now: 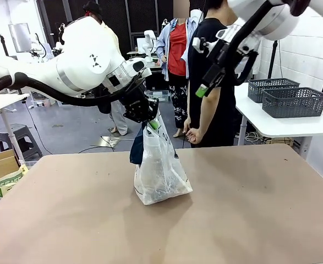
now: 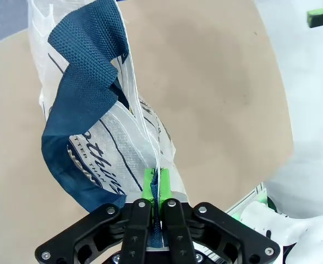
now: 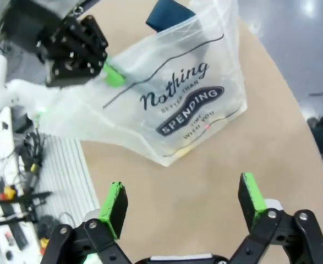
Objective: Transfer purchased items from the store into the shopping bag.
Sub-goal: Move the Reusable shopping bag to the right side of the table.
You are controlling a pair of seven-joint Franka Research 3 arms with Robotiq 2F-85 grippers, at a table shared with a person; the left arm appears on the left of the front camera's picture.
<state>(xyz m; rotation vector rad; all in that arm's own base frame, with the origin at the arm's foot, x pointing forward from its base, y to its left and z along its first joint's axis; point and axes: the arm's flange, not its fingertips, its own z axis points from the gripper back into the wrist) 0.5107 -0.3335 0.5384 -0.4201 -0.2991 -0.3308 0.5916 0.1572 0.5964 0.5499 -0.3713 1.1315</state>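
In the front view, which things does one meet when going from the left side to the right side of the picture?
A cardboard box beside the table → the left gripper shut on the shopping bag → the person at the far side → the open right gripper raised high → two grey baskets on a white table.

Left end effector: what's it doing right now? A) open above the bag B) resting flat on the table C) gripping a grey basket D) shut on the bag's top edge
D: the left end effector has its green pads pinched shut on the top edge of the shopping bag, holding it upright on the table.
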